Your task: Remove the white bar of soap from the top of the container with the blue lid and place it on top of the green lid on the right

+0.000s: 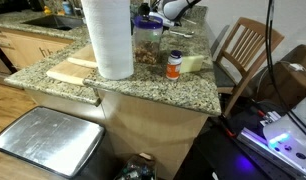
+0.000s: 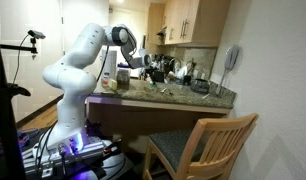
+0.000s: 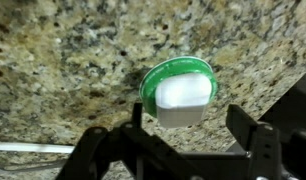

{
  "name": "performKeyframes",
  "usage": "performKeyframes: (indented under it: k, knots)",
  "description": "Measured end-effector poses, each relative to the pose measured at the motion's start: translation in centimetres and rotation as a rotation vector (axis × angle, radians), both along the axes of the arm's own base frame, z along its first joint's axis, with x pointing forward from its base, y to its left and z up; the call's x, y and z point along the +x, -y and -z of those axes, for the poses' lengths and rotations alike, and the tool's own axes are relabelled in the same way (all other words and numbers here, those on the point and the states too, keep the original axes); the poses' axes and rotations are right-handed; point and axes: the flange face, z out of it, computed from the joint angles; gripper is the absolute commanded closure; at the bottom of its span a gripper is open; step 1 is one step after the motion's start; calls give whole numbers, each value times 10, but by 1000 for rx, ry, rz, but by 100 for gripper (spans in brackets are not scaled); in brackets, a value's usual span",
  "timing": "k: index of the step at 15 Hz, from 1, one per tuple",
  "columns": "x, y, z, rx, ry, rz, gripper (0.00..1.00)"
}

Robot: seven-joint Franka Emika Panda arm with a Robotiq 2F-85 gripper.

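In the wrist view the white bar of soap (image 3: 181,97) lies on a round green lid (image 3: 153,80) that rests on the speckled granite counter (image 3: 73,60). My gripper (image 3: 189,113) is open just above it, one finger on each side of the soap, not closed on it. In an exterior view the clear jar with brown contents and a dark blue lid (image 1: 148,47) stands next to the paper-towel roll, with nothing white on its lid. My gripper (image 1: 169,12) hovers behind and to the right of the jar. It also shows over the counter (image 2: 143,60).
A tall white paper-towel roll (image 1: 109,38) stands beside a wooden board (image 1: 71,70). A small orange bottle with a dark cap (image 1: 174,66) is near the counter's front edge. A wooden chair (image 1: 249,45) stands beside the counter. Clutter sits at the counter's back (image 2: 178,72).
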Motion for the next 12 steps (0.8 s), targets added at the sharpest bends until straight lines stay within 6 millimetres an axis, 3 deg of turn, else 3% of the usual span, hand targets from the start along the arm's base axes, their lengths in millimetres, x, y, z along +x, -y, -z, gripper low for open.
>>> performKeyframes:
  k: [3,6,9,12]
  knots:
    - [0,0,-4,13,2,7,0]
    - [-2,2,-29,49,20,15,0]
    - [-17,15,-76,56,28,16,0]
    - [-46,30,-137,88,67,-9,0]
